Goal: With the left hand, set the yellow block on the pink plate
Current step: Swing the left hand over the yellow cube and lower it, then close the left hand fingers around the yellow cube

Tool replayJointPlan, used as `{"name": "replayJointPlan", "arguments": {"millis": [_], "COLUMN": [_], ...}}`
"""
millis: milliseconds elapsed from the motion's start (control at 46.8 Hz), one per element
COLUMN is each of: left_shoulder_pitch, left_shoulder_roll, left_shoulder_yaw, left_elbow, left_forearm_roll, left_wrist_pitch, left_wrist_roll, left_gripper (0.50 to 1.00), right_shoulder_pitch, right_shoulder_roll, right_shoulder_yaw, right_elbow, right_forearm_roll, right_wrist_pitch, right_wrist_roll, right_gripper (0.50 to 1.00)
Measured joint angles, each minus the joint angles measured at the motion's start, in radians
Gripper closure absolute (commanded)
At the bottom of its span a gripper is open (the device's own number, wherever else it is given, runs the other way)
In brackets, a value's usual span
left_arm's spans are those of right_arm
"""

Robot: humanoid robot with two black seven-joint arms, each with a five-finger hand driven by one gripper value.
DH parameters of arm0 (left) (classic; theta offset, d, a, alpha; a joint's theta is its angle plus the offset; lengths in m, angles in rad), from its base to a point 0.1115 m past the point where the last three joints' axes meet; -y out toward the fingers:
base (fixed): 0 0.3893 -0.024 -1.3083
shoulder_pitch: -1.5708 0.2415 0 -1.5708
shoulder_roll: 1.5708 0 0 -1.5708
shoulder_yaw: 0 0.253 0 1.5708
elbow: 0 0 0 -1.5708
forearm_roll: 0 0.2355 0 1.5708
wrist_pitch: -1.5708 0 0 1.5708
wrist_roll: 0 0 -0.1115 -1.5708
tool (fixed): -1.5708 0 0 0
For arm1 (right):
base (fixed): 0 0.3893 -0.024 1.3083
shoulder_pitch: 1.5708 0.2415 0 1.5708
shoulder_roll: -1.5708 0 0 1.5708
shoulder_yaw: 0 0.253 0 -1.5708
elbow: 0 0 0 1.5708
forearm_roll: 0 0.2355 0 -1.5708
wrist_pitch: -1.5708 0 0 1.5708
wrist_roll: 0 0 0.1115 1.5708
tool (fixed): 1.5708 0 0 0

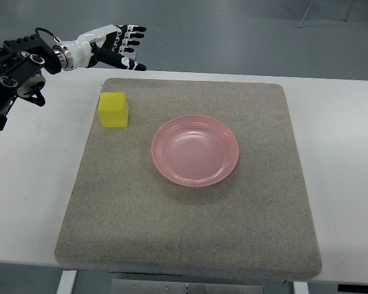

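Observation:
A yellow block (113, 109) sits on the grey mat (190, 202) near its far left corner. To its right, at the mat's middle, lies an empty pink plate (195, 150). My left hand (121, 46) hovers beyond the table's far edge, above and behind the block, with its fingers spread and holding nothing. The black forearm enters from the upper left. The right arm does not show.
The mat lies on a white table (343, 153) whose bare top shows on both sides. Grey floor runs beyond the far edge, with a chair leg (306, 15) at the top right.

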Motion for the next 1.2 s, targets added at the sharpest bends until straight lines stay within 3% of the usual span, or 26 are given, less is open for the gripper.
{"name": "replayJointPlan", "arguments": {"millis": [278, 641, 897, 1196], "left_shoulder_pitch": [-0.046, -0.067, -0.092, -0.128], "left_shoulder_roll": [0.014, 0.020, 0.068, 0.109], "left_shoulder_yaw": [0.151, 0.161, 0.161, 0.162], "left_elbow": [-0.007, -0.013, -0.141, -0.162], "left_forearm_roll": [0.118, 0.390, 0.471, 0.531], "left_wrist_pitch": [-0.004, 0.002, 0.001, -0.006], "left_wrist_roll": [0.015, -0.003, -0.005, -0.036], "left_gripper": [0.525, 0.553, 0.544, 0.542], "right_shoulder_pitch": [0.000, 0.000, -0.001, 0.000], "right_shoulder_roll": [0.000, 0.000, 0.000, 0.000], "right_shoulder_yaw": [0.000, 0.000, 0.000, 0.000], "right_elbow": [0.000, 0.000, 0.000, 0.001], "right_forearm_roll": [0.000, 0.000, -0.001, 0.000], "right_wrist_pitch": [0.000, 0.000, 0.000, 0.000], "right_wrist_roll": [0.000, 0.000, 0.000, 0.000], "right_gripper": [0.576, 0.576, 0.576, 0.576]}}
